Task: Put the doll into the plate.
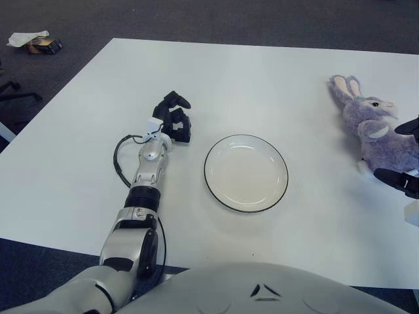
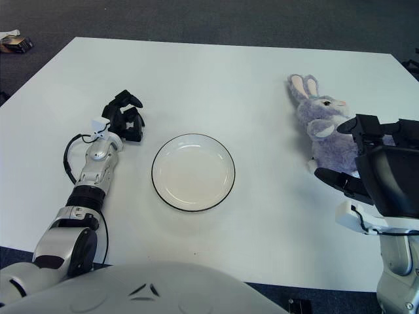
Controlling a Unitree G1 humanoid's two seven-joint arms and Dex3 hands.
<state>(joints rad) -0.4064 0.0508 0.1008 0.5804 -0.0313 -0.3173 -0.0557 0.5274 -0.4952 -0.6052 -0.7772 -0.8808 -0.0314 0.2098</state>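
The left hand (image 2: 123,116) shows just to the left of the plate (image 2: 193,172), fingers curled loosely and holding nothing; it takes no part in the work. The plate sits empty on the white counter (image 2: 216,85), so the task is hardly begun. Well to the right of the plate, the doll (image 2: 321,131), a grey-purple plush rabbit, lies on the counter. Its long axis runs from far to near, the ears pointing away from the robot and slightly toward the plate, the body trailing toward the near edge. The right hand (image 2: 357,154) is at the doll's right side, fingers spread around the body but not visibly clamped. Grasping, lifting and carrying to the plate all remain.
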